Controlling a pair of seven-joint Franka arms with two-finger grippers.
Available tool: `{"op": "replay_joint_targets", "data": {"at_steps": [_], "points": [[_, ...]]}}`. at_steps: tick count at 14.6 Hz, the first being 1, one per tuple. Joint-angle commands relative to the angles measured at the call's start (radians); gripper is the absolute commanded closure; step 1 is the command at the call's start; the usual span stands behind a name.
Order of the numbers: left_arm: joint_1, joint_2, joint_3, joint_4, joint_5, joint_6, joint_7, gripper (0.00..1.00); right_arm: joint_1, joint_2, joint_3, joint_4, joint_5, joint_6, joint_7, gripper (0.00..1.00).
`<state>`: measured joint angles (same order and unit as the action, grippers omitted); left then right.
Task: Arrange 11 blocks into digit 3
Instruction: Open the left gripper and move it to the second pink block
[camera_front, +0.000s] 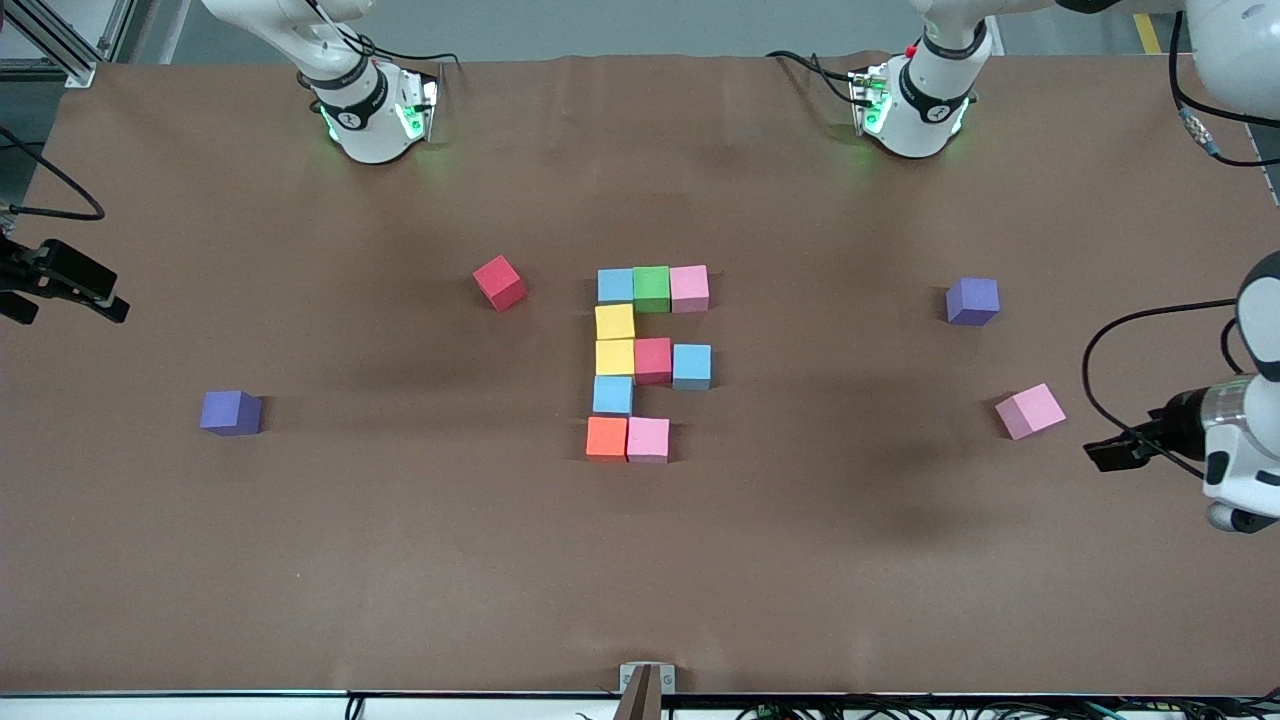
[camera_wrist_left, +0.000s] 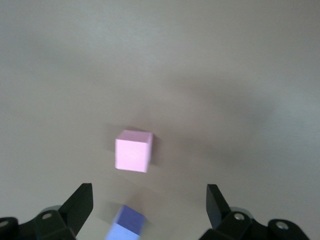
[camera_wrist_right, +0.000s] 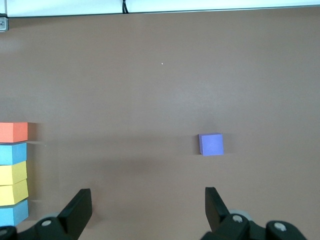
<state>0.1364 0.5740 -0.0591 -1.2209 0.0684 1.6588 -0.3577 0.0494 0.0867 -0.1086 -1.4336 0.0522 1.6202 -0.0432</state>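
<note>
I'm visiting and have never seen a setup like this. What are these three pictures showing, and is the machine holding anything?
These are two robot arms at a brown table. The big picture looks down from across the table; the other two come from cameras on each arm's wrist.

In the middle, ten coloured blocks touch, forming most of a figure. Loose blocks lie around it: a red block and a purple block toward the right arm's end, another purple block and a pink block toward the left arm's end.

Nothing is held. The left tool is open above the pink block's area; the right tool is open at its own end.
</note>
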Motion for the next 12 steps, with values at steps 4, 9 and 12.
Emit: {"op": "replay_joint_targets", "data": {"at_steps": [4, 9, 12], "points": [[0.127, -0.274, -0.018, -0.485, 0.024, 0.242, 0.112, 0.0, 0.009, -0.018, 0.0, -0.024, -0.012, 0.004, 0.002, 0.0], [0.161, -0.315, -0.021, -0.843, 0.028, 0.709, 0.167, 0.0, 0.012, -0.018, 0.0, -0.024, -0.012, 0.004, 0.0, 0.0], [0.157, -0.273, -0.022, -0.858, 0.028, 0.776, 0.178, 0.0, 0.013, -0.018, 0.0, -0.024, -0.012, 0.007, 0.0, 0.0]]}}
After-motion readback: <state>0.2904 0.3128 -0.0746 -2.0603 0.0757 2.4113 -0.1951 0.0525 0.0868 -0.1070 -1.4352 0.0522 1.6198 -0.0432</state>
